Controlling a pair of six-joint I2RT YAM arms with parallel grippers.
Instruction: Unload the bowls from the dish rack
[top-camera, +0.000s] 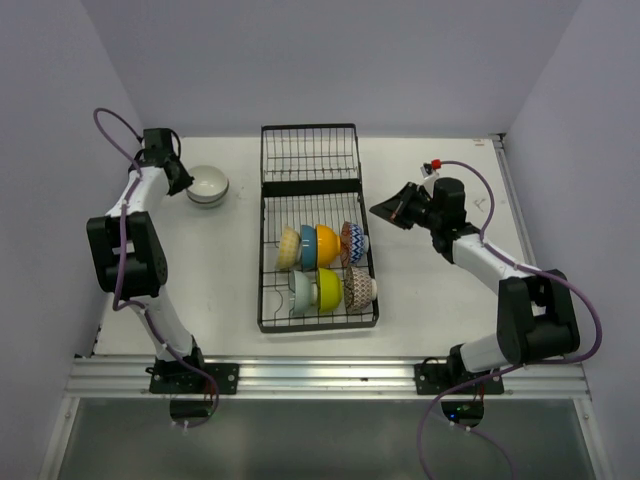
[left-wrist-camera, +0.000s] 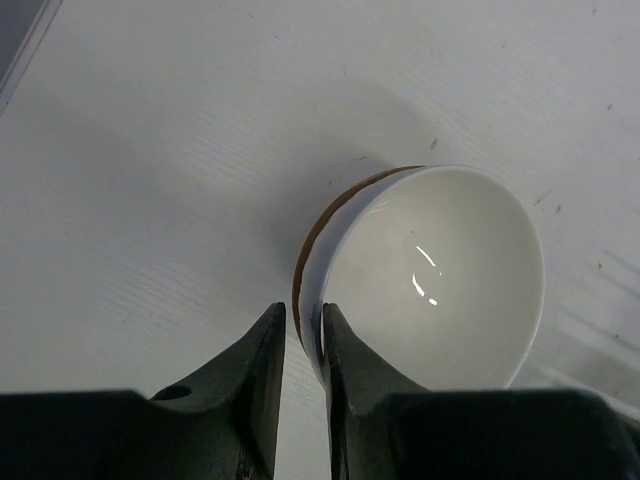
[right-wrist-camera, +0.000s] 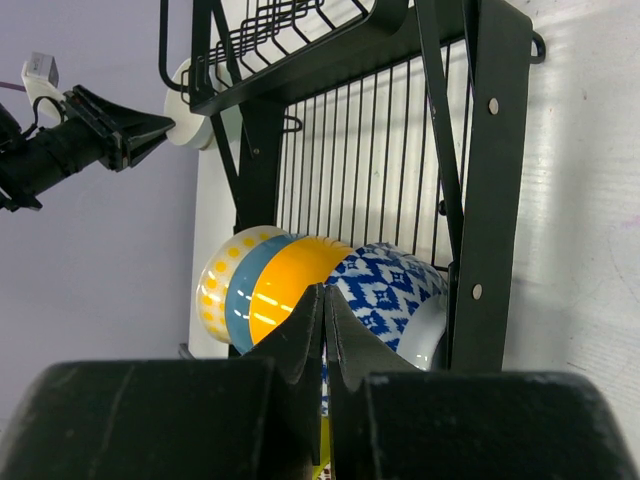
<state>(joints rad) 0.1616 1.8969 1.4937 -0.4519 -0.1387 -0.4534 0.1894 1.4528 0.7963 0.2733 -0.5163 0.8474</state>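
The black wire dish rack (top-camera: 268, 228) lies mid-table. It holds a cream bowl (top-camera: 288, 247), a blue bowl (top-camera: 308, 247), an orange bowl (top-camera: 327, 245) and a blue zigzag bowl (top-camera: 352, 243). In front of them stand a mint bowl (top-camera: 302, 291), a yellow-green bowl (top-camera: 328, 289) and a brown zigzag bowl (top-camera: 360, 287). A white bowl (top-camera: 207, 185) sits upright in another bowl at the far left. My left gripper (left-wrist-camera: 300, 320) straddles its rim (left-wrist-camera: 312, 262), narrowly open, with a slit of table showing beside the outer finger. My right gripper (right-wrist-camera: 325, 300) is shut and empty, hovering just right of the rack (right-wrist-camera: 480, 200).
The rack's far short section (top-camera: 310, 152) holds nothing. Walls close in the table at the back and both sides. The left arm's gripper (right-wrist-camera: 110, 135) shows beyond the rack in the right wrist view.
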